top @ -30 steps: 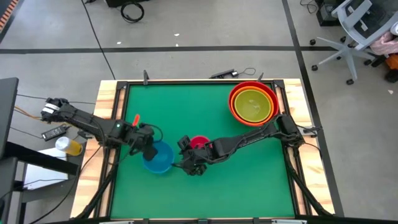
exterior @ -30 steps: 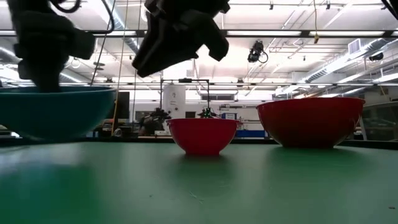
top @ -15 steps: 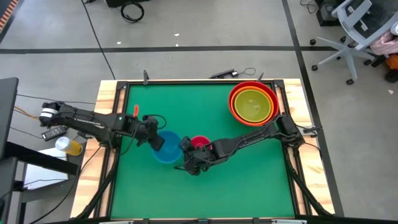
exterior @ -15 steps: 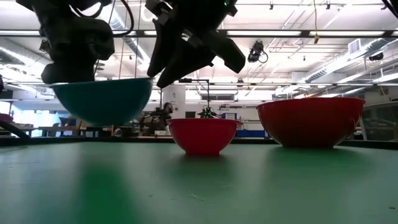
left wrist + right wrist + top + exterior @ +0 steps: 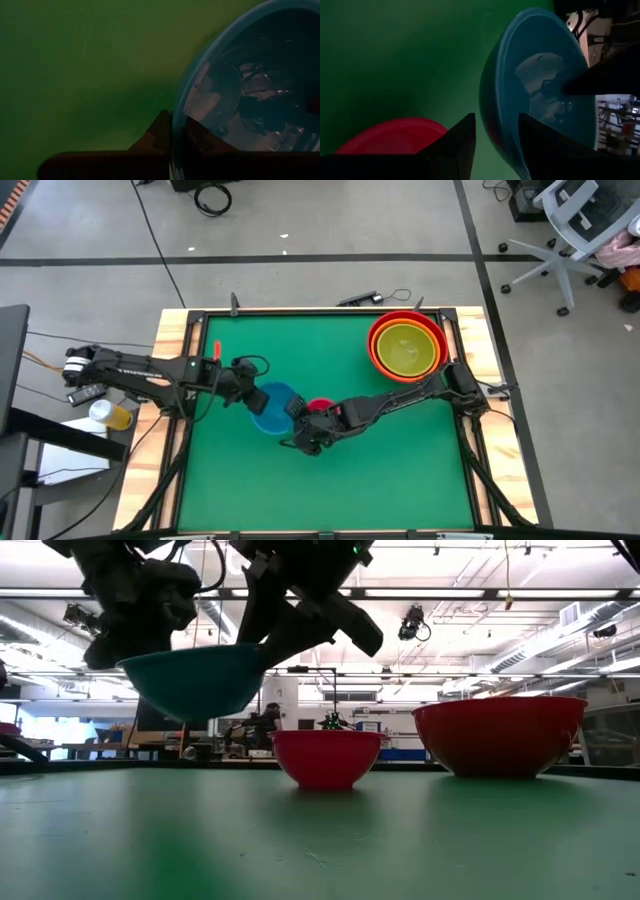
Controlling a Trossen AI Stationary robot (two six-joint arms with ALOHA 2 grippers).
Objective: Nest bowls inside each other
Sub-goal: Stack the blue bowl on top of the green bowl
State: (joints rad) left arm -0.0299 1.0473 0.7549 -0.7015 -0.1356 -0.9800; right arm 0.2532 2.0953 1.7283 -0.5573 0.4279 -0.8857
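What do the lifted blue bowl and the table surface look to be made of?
Blue bowl: likely glossy plastic; its inside mirrors highlights in both wrist views, and the rim looks thin. Table surface: matte green mat or felt-like covering, without sharp reflections; the exact material is unclear.

Right arm hides part of small red bowl [image 5: 320, 406].

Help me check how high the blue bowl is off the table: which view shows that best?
The low view: the blue bowl hangs clear of the green table, gripped at its rim by the left end effector. The high view shows only its position beside the small red bowl. Both wrist views show its rim and inside.
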